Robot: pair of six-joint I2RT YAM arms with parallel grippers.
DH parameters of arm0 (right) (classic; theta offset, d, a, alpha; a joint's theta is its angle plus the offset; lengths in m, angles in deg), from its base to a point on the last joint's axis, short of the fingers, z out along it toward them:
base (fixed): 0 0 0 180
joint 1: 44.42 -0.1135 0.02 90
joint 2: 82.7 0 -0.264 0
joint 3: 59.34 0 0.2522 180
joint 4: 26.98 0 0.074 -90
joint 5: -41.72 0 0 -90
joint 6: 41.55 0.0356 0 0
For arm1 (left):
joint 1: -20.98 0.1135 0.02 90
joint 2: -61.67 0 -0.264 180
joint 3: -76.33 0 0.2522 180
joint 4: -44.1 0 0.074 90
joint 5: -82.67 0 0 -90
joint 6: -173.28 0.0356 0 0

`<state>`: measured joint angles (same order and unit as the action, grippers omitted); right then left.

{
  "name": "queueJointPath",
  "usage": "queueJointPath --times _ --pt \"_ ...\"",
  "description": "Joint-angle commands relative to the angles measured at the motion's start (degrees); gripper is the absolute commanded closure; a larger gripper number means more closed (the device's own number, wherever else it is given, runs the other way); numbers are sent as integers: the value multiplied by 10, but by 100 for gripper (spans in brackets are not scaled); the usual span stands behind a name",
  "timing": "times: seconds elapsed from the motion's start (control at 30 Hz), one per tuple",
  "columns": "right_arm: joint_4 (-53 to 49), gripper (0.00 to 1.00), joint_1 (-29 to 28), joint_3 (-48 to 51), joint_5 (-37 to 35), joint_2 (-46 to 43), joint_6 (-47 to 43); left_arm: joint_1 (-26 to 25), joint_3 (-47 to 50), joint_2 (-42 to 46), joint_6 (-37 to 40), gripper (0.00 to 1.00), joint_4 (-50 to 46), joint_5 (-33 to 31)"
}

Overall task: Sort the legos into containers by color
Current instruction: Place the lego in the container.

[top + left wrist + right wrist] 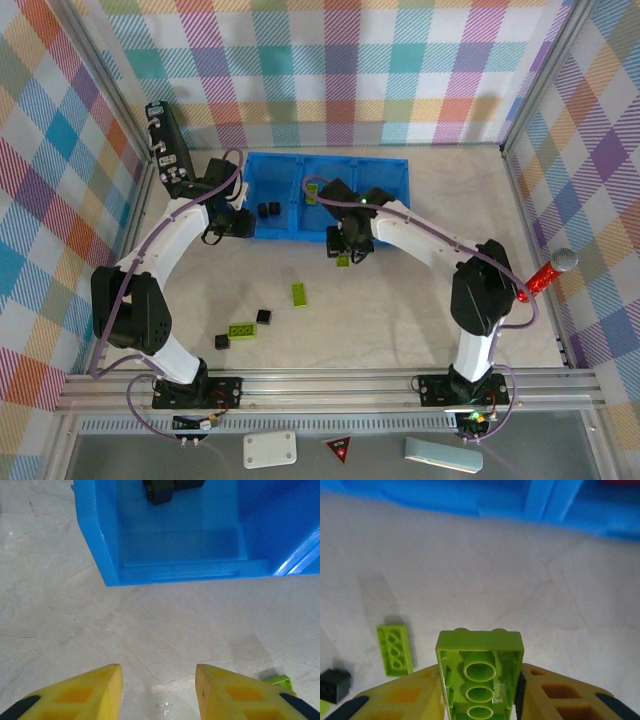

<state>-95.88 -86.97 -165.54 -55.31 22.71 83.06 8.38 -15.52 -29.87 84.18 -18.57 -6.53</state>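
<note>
My right gripper (480,672) is shut on a lime-green lego (480,652), hollow underside toward the camera, held just in front of the blue tray of containers (290,232). In the overhead view that gripper (344,252) hangs at the tray's near wall, below the middle compartment, where a green lego (312,190) lies. My left gripper (157,672) is open over bare table, near the tray's left corner (100,545). Black legos (160,490) sit in the left compartment. On the table lie a green lego (299,294), another green one (240,331) and two black cubes (263,316) (221,341).
A black case (165,150) stands at the back left beside the left arm. A red and silver rod (545,275) leans at the right wall. Checkered walls close the table on three sides. The right wrist view has a green lego (395,649) and a black cube (332,685) at lower left.
</note>
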Motion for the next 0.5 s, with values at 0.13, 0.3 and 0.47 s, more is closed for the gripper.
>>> queueJointPath --times 0.13,0.3,0.47 --pt "-15 61 37 -129 -4 88 -58 6 7 1 4 57 7 -5" --pt "-17 60 54 -232 -1 160 -79 6 7 0 5 57 6 -3" --pt "-27 61 67 -342 -6 236 -89 6 7 -5 5 57 6 -2"
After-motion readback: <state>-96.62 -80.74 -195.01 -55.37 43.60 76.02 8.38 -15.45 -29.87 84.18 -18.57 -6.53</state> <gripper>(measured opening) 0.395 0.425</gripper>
